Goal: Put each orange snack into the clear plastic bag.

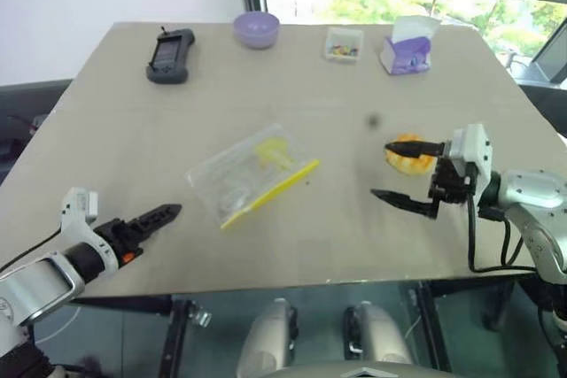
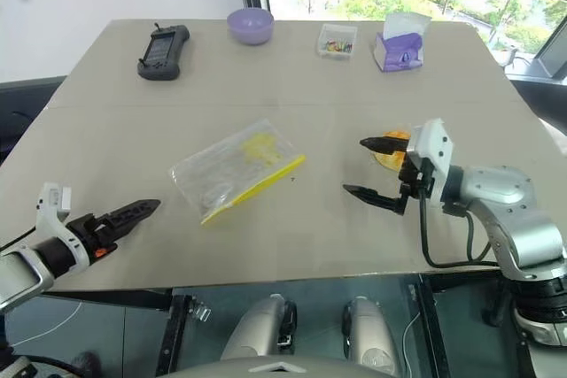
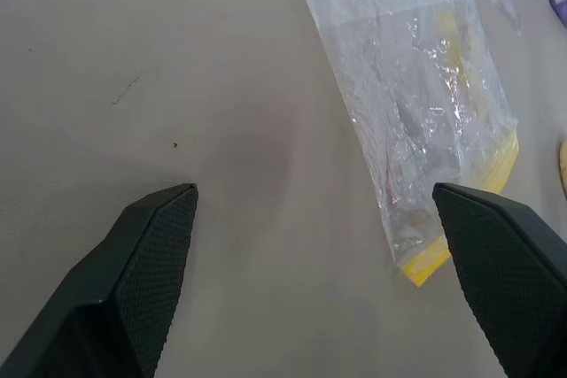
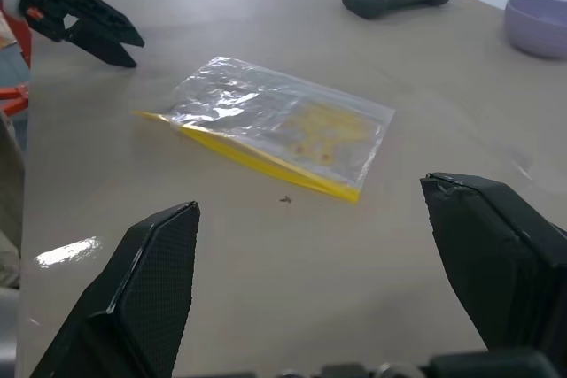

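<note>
Holding our right gripper (image 1: 406,172) wide open just in front of the orange snack (image 1: 409,157), which sits on the table (image 1: 106,130), we risk nudging the bun away when closing. Our left gripper (image 1: 156,218), also open and empty, hovers near the clear plastic bag (image 1: 248,174), whose flat, slippery film could slide instead of opening.

Beige table (image 1: 292,86). Clear plastic bag (image 1: 251,173): transparent, yellow seal strip, yellow patch showing inside; orange snack (image 1: 410,155) orange-yellow at the bag's 3 o'clock. Lilac bowl (image 1: 256,28), purple-and-white tissue pack (image 1: 407,49), dark grey controller (image 1: 169,55), black gripper fingers (image 1: 412,146).
</note>
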`<action>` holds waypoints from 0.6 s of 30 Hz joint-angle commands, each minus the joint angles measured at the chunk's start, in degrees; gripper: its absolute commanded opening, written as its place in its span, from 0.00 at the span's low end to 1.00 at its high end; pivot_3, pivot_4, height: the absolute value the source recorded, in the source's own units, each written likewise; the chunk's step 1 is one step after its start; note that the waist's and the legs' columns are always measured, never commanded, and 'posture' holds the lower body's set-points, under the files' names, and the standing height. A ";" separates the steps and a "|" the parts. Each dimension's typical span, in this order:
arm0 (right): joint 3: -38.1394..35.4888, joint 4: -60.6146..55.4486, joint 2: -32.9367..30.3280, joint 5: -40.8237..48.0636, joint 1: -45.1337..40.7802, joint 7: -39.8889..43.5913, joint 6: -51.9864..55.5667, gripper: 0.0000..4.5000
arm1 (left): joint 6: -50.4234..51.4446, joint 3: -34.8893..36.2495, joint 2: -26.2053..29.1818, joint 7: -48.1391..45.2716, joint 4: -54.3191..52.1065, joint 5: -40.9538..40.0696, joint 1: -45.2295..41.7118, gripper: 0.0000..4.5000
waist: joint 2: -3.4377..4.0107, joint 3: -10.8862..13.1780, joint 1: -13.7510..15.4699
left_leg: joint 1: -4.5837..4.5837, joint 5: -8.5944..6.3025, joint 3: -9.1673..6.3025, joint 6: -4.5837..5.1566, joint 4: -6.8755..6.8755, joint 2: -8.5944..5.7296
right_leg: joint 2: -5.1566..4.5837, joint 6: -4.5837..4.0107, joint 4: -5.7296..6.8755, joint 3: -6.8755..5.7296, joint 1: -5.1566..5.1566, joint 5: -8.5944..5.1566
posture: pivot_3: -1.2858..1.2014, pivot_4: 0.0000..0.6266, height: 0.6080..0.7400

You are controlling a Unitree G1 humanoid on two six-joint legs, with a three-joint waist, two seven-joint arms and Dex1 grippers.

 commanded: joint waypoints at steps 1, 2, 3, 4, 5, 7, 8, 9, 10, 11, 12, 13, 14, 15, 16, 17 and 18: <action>-0.99 -1.87 0.21 -0.18 -0.04 -0.99 -1.03 0.97 | 1.55 -2.78 -1.35 5.91 1.01 -3.10 -2.97 1.00 | -0.01 -0.01 0.11 | 0.01 0.02 -0.02 -0.04 0.00 0.00 | -0.01 -0.04 0.02 0.00 0.01 0.02 | 0.52 0.24 1.00; -1.03 -2.28 0.25 -0.31 0.21 -1.28 -0.96 0.97 | 1.55 -3.37 -1.46 7.43 1.79 -3.99 -4.13 1.00 | -0.01 -0.01 0.22 | 0.01 0.04 -0.04 -0.09 0.00 0.00 | -0.01 -0.07 0.03 -0.01 0.01 0.04 | 0.52 0.24 1.00; -1.04 -2.56 0.25 -0.37 0.37 -1.49 -0.91 0.97 | 1.55 -3.76 -1.48 8.84 2.43 -4.95 -4.86 1.00 | -0.02 -0.01 0.31 | 0.00 0.06 -0.07 -0.11 0.00 0.00 | -0.01 -0.09 0.04 -0.03 0.01 0.05 | 0.52 0.24 1.00; -1.19 -2.96 0.30 -0.49 0.71 -1.99 -0.85 0.97 | 1.55 -5.27 -1.26 10.65 3.58 -6.36 -6.04 1.00 | -0.02 -0.01 0.30 | -0.02 0.07 -0.11 -0.13 0.00 0.00 | -0.01 -0.13 0.04 -0.07 0.00 0.07 | 0.52 0.24 1.00; -1.34 -3.45 0.33 -0.57 1.10 -2.44 -0.79 0.97 | 1.55 -6.49 -0.98 12.24 4.61 -7.68 -6.96 1.00 | -0.01 -0.02 0.30 | -0.02 0.09 -0.12 -0.13 0.00 0.00 | -0.01 -0.15 0.04 -0.06 0.00 0.09 | 0.52 0.24 1.00; -1.68 -4.33 0.29 -0.56 1.98 -3.07 -0.69 0.97 | 1.55 -9.40 0.01 15.38 7.86 -10.46 -9.01 1.00 | -0.01 -0.02 0.34 | -0.05 0.09 -0.13 -0.14 -0.01 0.00 | -0.03 -0.16 0.03 -0.06 0.00 0.09 | 0.52 0.24 1.00; -1.84 -4.70 0.28 -0.58 2.37 -3.41 -0.67 0.97 | 1.55 -10.73 0.33 16.76 9.91 -11.31 -10.23 1.00 | -0.01 -0.02 0.35 | -0.05 0.09 -0.13 -0.14 0.00 0.00 | -0.03 -0.16 0.03 -0.06 -0.01 0.09 | 0.52 0.24 1.00; -1.94 -5.16 0.28 -0.56 2.74 -3.75 -0.58 0.97 | 1.55 -12.19 0.91 17.67 11.90 -12.35 -11.10 1.00 | -0.01 -0.02 0.39 | -0.06 0.09 -0.13 -0.14 -0.01 0.00 | -0.04 -0.16 0.01 -0.06 -0.01 0.09 | 0.52 0.24 1.00; -1.99 -5.57 0.25 -0.58 3.03 -4.05 -0.53 0.97 | 1.55 -14.60 1.97 18.33 14.47 -13.50 -11.77 1.00 | -0.01 -0.03 0.35 | -0.06 0.09 -0.13 -0.14 -0.01 -0.01 | -0.05 -0.16 0.01 -0.06 0.00 0.09 | 0.52 0.24 1.00; -2.04 -5.97 0.22 -0.57 3.29 -4.36 -0.46 0.97 | 1.55 -16.08 2.27 18.93 16.81 -14.17 -12.54 1.00 | 0.02 -0.06 0.38 | -0.06 0.09 -0.11 -0.13 -0.01 -0.01 | -0.05 -0.16 0.00 -0.05 -0.01 0.09 | 0.52 0.24 1.00; -2.04 -6.48 0.21 -0.54 3.55 -4.73 -0.30 0.97 | 1.55 -18.15 3.14 18.78 19.16 -15.00 -12.93 1.00 | 0.05 -0.07 0.39 | -0.05 0.09 -0.11 -0.13 -0.01 -0.02 | -0.06 -0.16 0.00 -0.05 0.00 0.09 | 0.52 0.24 1.00; -2.05 -6.89 0.20 -0.54 3.71 -5.04 -0.18 0.97 | 1.55 -20.22 3.74 18.51 21.75 -15.18 -13.64 1.00 | 0.13 -0.12 0.40 | -0.05 0.09 -0.11 -0.13 -0.01 -0.03 | -0.06 -0.16 0.00 -0.05 0.00 0.09 | 0.52 0.24 1.00; -2.06 -7.33 0.20 -0.48 3.88 -5.35 0.01 0.97 | 1.55 -21.32 3.81 18.32 23.82 -14.77 -14.51 1.00 | 0.22 -0.20 0.55 | -0.04 0.09 -0.10 -0.13 -0.01 -0.05 | -0.08 -0.16 0.00 -0.06 0.00 0.09 | 0.52 0.24 1.00; -2.09 -7.66 0.15 -0.49 4.02 -5.58 0.11 0.97 | 1.55 -22.76 3.96 18.13 26.59 -14.51 -15.66 1.00 | 0.37 -0.29 0.73 | -0.04 0.09 -0.10 -0.13 -0.01 -0.06 | -0.08 -0.16 0.00 -0.07 0.01 0.08 | 0.52 0.24 1.00; -2.14 -8.01 0.03 -0.46 4.15 -5.82 0.26 0.97 | 1.55 -23.14 3.50 18.06 28.91 -13.91 -16.89 1.00 | 0.55 -0.43 1.03 | -0.04 0.08 -0.08 -0.12 -0.01 -0.11 | -0.09 -0.16 -0.01 -0.07 0.00 0.08 | 0.52 0.24 1.00; -2.23 -8.24 -0.06 -0.40 4.25 -6.05 0.42 0.97 | 1.54 -23.23 2.65 18.21 31.34 -12.65 -18.49 1.00 | 0.74 -0.58 1.44 | -0.02 0.08 -0.08 -0.11 -0.01 -0.16 | -0.10 -0.15 -0.01 -0.08 0.01 0.08 | 0.52 0.24 1.00; -2.30 -8.48 -0.21 -0.45 4.32 -6.24 0.55 0.97 | 1.54 -23.46 1.97 18.14 33.32 -11.83 -19.86 1.00 | 0.81 -0.66 1.62 | 0.01 0.08 -0.07 -0.10 -0.01 -0.22 | 0.00 -0.14 0.00 -0.14 0.02 0.07 | 0.52 0.24 1.00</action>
